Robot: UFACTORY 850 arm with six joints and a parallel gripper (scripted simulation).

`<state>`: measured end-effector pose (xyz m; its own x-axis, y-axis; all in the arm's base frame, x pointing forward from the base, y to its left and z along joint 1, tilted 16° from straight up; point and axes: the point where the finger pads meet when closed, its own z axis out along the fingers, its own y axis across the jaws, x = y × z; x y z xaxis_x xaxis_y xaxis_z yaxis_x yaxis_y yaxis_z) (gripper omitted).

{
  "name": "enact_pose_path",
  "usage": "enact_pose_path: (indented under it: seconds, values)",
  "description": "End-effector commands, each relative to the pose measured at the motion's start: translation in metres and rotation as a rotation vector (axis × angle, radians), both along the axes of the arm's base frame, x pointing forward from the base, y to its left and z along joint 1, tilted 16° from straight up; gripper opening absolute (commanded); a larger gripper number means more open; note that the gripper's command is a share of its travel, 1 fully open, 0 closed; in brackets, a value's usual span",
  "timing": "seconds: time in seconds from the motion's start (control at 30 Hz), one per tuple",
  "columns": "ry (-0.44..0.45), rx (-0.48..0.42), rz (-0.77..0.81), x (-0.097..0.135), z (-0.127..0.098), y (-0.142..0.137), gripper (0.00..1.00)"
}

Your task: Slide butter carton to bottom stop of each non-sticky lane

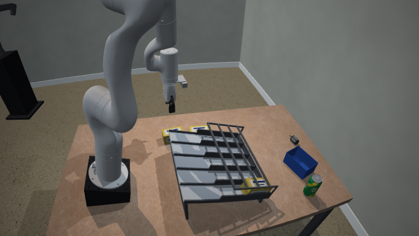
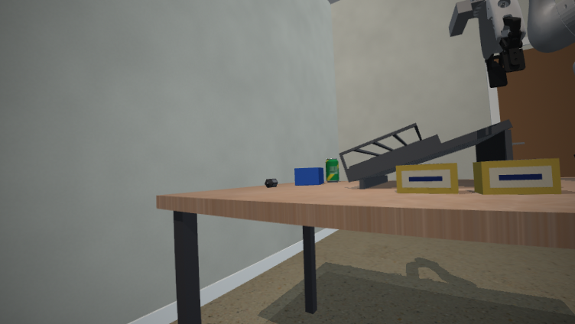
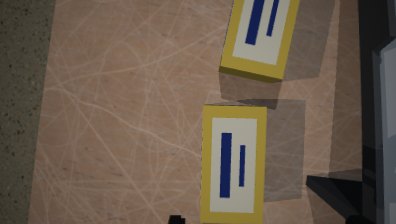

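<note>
The grey shelf (image 1: 217, 163) with five sloped lanes stands in the middle of the table, its low stop end toward the right. One yellow butter carton (image 1: 255, 185) rests at the bottom stop of the lane nearest the camera. Two more butter cartons (image 1: 172, 133) (image 1: 199, 128) lie flat on the table behind the shelf's high end. They also show in the wrist view (image 3: 233, 165) (image 3: 260, 37) and in the exterior view (image 2: 517, 176) (image 2: 427, 177). My gripper (image 1: 171, 108) hangs open and empty well above these two cartons, pointing down.
A blue bin (image 1: 300, 162), a green can (image 1: 312, 185) and a small black object (image 1: 294, 139) sit at the table's right side. The shelf's raised edge (image 3: 375, 100) lies just in front of the two cartons. The arm's base (image 1: 107, 181) stands at the left.
</note>
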<state>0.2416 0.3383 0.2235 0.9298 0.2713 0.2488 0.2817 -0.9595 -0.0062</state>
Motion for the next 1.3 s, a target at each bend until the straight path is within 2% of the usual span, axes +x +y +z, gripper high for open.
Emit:
enact_pose_path:
  seconds: [0.0, 0.27, 0.33, 0.37, 0.83, 0.9, 0.93, 1.27]
  values:
    - [0.000, -0.001, 0.000, 0.004, -0.015, 0.001, 0.90]
    - [0.000, -0.001, 0.000, 0.013, -0.045, 0.003, 0.90]
    - [0.000, -0.001, 0.000, 0.013, -0.045, 0.003, 0.90]
    - [0.004, -0.002, 0.001, 0.010, -0.036, 0.002, 0.90]
    - [-0.009, -0.012, -0.007, 0.025, -0.090, 0.006, 0.90]
    - [-0.009, -0.012, -0.007, 0.025, -0.090, 0.006, 0.90]
    - [0.010, -0.012, -0.003, 0.022, -0.080, 0.005, 0.90]
    - [0.010, -0.012, -0.003, 0.033, -0.118, 0.008, 0.90]
